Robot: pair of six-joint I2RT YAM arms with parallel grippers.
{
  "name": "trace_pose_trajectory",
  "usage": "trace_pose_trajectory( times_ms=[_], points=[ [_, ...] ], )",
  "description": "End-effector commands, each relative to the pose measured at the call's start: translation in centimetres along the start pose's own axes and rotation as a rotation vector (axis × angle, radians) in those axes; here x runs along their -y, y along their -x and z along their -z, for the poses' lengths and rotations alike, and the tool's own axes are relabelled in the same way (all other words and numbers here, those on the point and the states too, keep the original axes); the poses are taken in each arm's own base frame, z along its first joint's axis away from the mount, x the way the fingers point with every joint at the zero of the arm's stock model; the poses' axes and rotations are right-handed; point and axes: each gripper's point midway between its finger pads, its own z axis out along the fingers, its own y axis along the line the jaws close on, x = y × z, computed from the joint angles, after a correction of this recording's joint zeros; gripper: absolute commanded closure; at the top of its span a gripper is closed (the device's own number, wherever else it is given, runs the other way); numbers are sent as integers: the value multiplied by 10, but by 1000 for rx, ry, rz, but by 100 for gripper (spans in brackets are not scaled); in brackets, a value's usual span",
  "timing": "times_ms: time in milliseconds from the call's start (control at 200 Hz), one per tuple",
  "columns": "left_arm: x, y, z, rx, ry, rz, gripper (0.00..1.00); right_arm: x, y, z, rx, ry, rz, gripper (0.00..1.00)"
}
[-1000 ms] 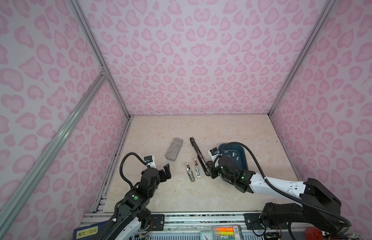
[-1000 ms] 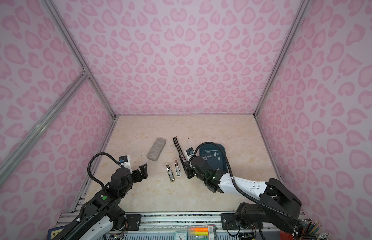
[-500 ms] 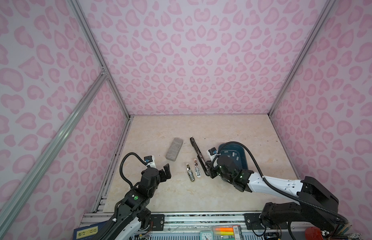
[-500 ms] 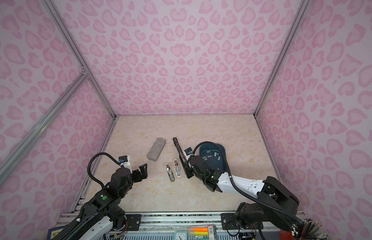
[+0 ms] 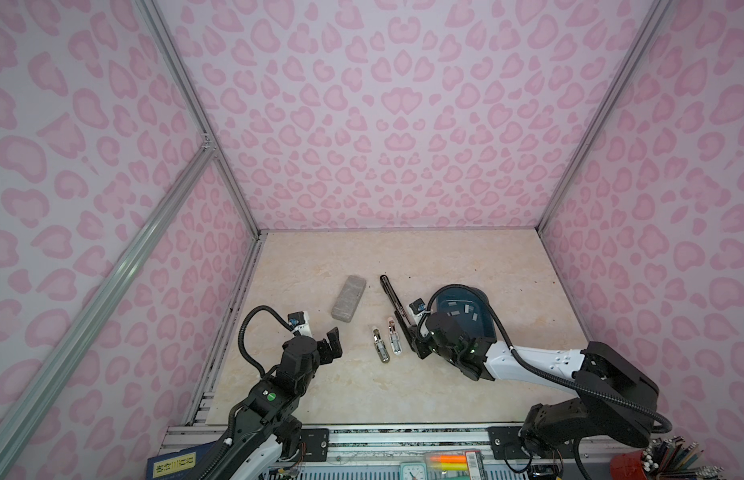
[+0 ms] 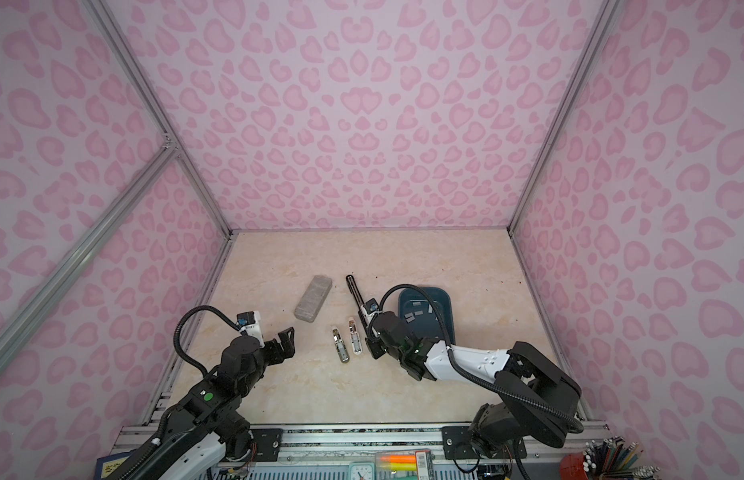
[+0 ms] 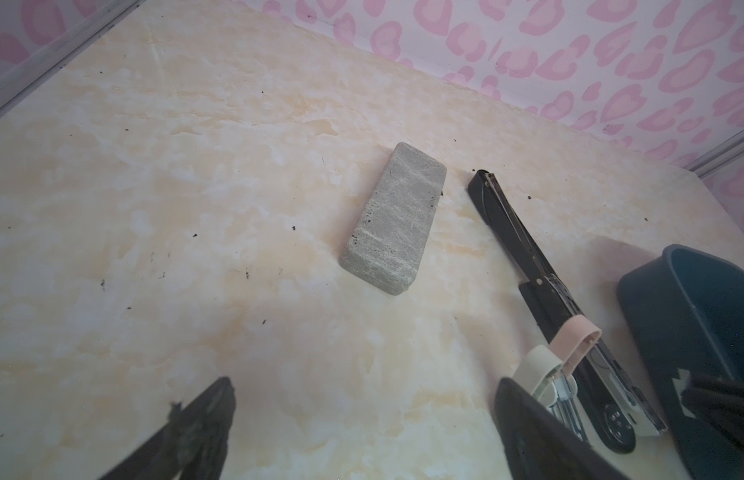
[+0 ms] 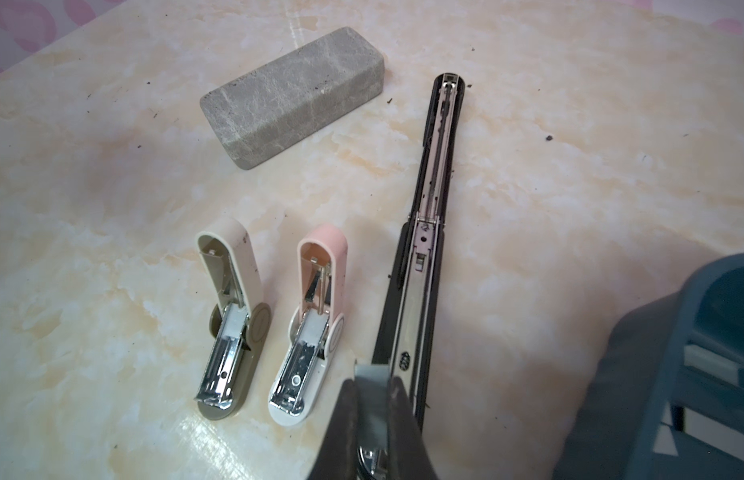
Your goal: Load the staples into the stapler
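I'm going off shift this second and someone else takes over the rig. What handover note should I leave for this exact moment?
Left gripper: open, empty, hovering on the left, touching nothing.
Right gripper: shut on a staple strip, over the end of the black stapler nearest the robot.
Things: the black stapler lies opened flat with its metal channel exposed. Spare staples lie in the blue tray beside it.
Done: one strip is picked up.
Left: seat the strip in the channel, then close the stapler.
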Motion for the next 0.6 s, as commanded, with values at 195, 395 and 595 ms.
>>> trace_pose_trajectory(
  times_ms=[195,395,595],
  points=[
    [2,6,2,37,-17,18,1,6,-9,-1,-4,-10,-13,97],
    [1,6,2,37,-13,19,1,8,-9,0,4,-14,-25,97],
    [1,6,2,35,-12,18,2,8,-10,-3,-2,-10,-35,97]
  ],
)
